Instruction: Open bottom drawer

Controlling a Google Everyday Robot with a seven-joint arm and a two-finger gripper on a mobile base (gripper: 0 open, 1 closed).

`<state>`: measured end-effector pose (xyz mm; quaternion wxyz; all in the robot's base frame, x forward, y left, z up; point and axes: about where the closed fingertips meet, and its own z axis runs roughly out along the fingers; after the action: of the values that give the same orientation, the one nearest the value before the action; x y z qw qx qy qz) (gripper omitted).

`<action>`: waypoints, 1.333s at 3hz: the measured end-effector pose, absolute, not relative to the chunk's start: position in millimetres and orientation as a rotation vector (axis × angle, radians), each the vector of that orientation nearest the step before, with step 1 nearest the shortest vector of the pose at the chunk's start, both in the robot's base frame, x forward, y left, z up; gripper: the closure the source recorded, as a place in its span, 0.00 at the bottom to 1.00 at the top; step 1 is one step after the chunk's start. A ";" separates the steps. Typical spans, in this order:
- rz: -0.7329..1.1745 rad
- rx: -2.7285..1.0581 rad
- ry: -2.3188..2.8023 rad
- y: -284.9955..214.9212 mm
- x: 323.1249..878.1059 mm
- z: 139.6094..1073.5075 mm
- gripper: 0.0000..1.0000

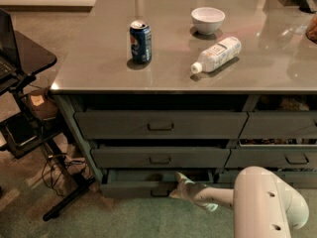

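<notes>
The bottom drawer is the lowest, thinnest grey-green front under the counter. It stands pulled out a little, with a strip of its teal inside showing. Its small rectangular pull is at centre. My gripper is at the end of the white arm that comes in from the lower right. It sits right beside the pull, at the drawer's top edge.
Two taller wide drawers sit above, narrower drawers to the right. On the counter stand a blue can, a white bowl and a lying plastic bottle. A black stand with cables is at left.
</notes>
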<state>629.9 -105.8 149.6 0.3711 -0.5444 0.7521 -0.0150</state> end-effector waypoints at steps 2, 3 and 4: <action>-0.041 -1.375 1.944 -109.5 615.6 152.6 1.00; -0.045 -1.349 1.961 -111.9 602.2 150.5 1.00; -0.045 -1.349 1.961 -110.2 600.2 153.5 1.00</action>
<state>600.2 -110.2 153.5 0.3714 -0.5260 0.7649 -0.0177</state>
